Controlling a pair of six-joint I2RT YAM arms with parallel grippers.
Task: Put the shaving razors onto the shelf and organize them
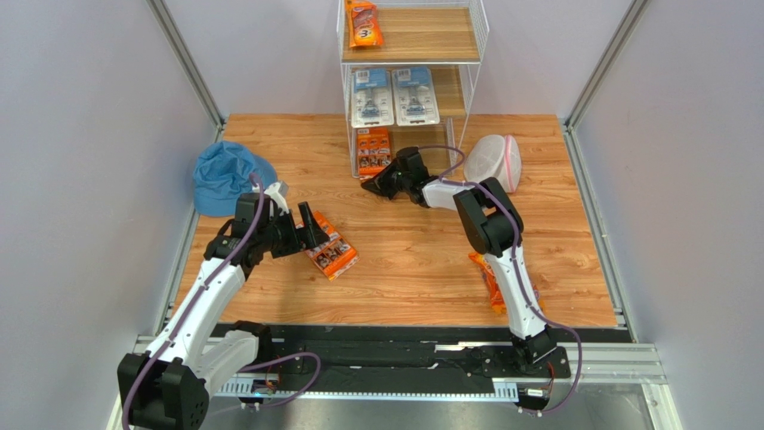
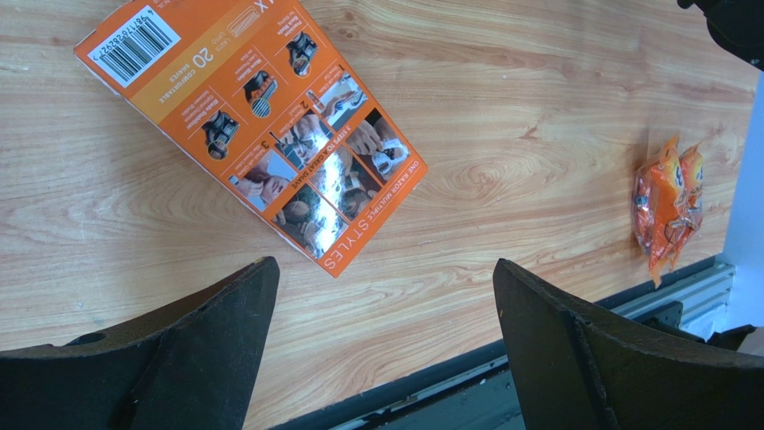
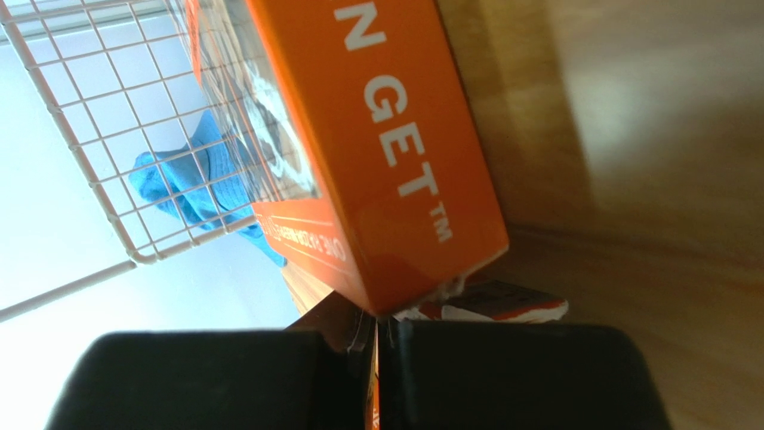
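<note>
Right gripper pinches the thin edge of an orange pack at the shelf. Left gripper gapes empty over a flat pack: likely light, stiff, slick; take its edges.

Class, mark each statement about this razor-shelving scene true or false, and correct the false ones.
1. The left gripper is open and holds nothing. True.
2. Two blister cards lie on the top board of the shelf. False: they lie on the middle board. The top board holds an orange bag.
3. The right gripper is shut on an orange pack by the shelf's wire frame. True.
4. The blue hat lies right of the shelf. False: it lies at the table's left. The white mesh bag is on the right.
5. An orange multi-pack lies flat on the table. True.
</note>
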